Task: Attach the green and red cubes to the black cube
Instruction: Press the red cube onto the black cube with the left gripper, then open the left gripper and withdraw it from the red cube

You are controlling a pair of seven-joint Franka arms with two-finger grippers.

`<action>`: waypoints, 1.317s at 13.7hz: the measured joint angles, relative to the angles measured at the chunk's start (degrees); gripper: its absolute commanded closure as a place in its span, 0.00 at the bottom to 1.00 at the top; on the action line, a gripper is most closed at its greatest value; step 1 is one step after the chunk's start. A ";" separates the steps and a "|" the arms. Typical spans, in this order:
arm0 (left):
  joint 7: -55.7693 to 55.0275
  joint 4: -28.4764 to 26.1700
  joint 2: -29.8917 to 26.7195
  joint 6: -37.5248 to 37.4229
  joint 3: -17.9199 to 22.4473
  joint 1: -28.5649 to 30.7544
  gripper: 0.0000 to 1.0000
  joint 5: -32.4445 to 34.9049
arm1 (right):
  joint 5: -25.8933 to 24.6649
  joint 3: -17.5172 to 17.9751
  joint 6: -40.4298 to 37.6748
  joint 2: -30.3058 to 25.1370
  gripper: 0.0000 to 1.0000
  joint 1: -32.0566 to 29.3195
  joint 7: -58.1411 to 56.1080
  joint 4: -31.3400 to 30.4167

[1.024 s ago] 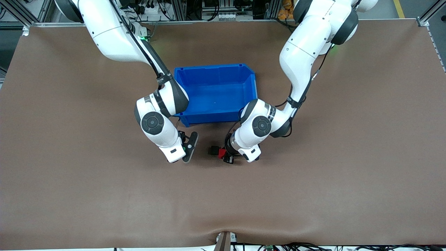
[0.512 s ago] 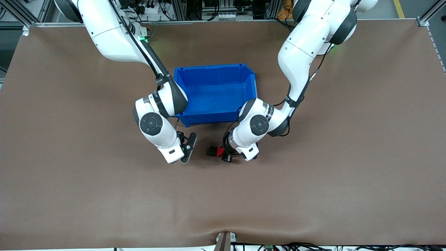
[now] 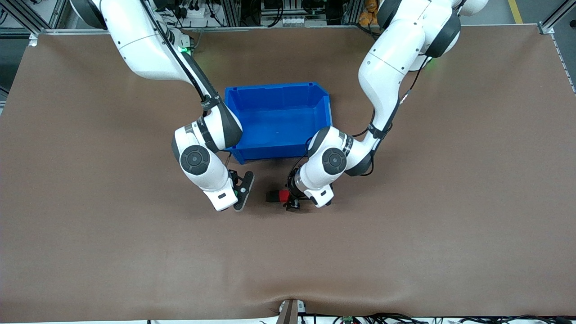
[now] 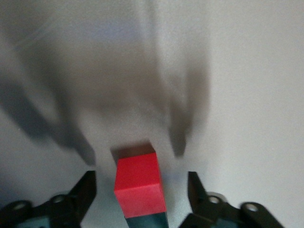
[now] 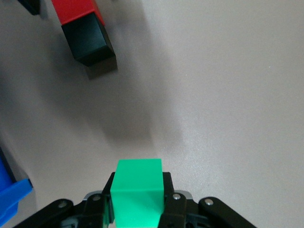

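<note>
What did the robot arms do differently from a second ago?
The left hand slid the red cube toward the right arm's end, flush against the black cube, and stands open around it. The right hand kept gripping the green cube; the blue bin stayed put.

My table (image 3: 90, 225) is lying under a plain brown mat that is covering it from edge to edge, and the mat is lying flat at the edge nearest the front camera. A blue bin (image 3: 279, 121) is sitting directly on the mat about midway between my two bases. Nearer the front camera than the bin, the red cube (image 3: 284, 195) and the black cube (image 3: 272, 196) are resting on the mat, touching face to face, with the black one lying toward my right arm's end of the table. Their shadow is falling on the mat just beside them.
</note>
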 measured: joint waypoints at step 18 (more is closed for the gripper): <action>39.08 1.84 -14.59 -30.51 1.02 17.09 0.00 8.46 | 2.95 0.57 0.47 7.08 1.00 6.24 6.56 5.33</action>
